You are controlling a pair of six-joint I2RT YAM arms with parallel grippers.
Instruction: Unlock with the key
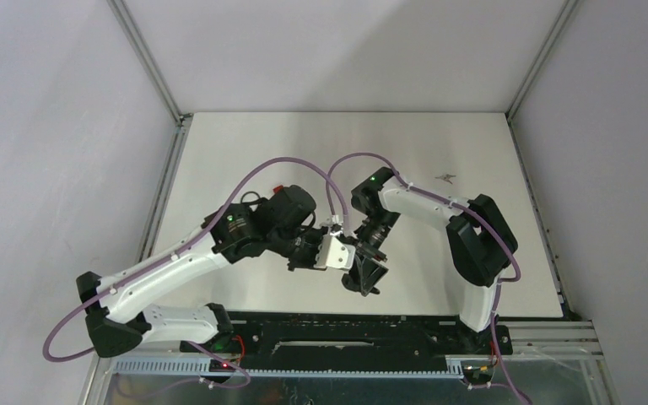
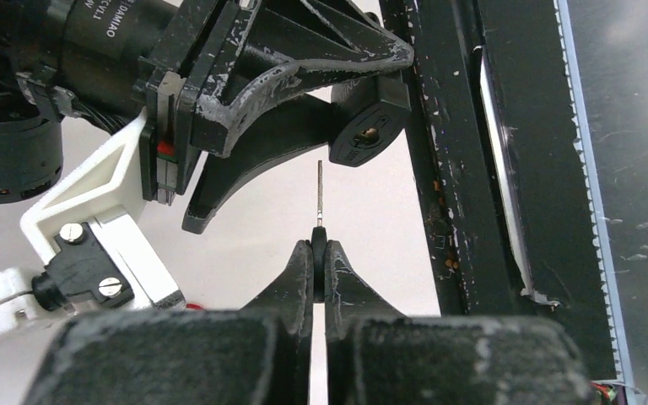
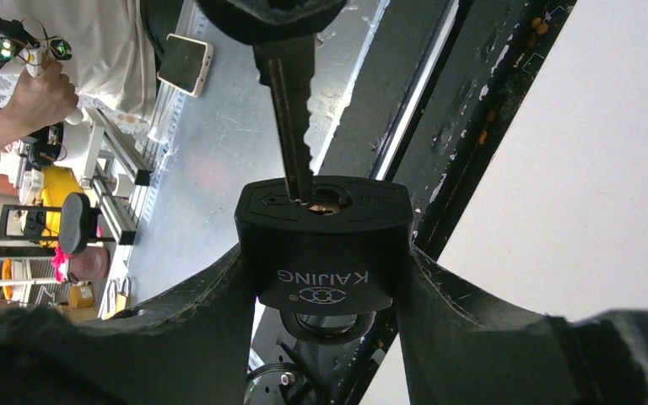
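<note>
Your left gripper (image 2: 319, 251) holds the key (image 3: 292, 101) in front of the padlock (image 3: 324, 249) clamped in your right gripper (image 3: 325, 291), its tip just beside the keyhole (image 3: 326, 202).

Soft, even light falls from above in the overhead view: the white tabletop (image 1: 304, 152) is bright without glare, the arms cast only faint, blurred shadows on it, and the picture is sharp throughout, though fine detail is small. In the left wrist view the tabletop washes out to near white, the metal sheet (image 2: 633, 169) on the right carries pale glare, and the left claw (image 2: 319, 240) blurs heavily toward the bottom edge (the thin key (image 2: 319, 190) is crisp). In the right wrist view the padlock (image 3: 325, 245) is sharp enough to read its lettering, the right claw (image 3: 325, 270) is dark and out of focus near the lens, and the tabletop at right is blown out and featureless.
</note>
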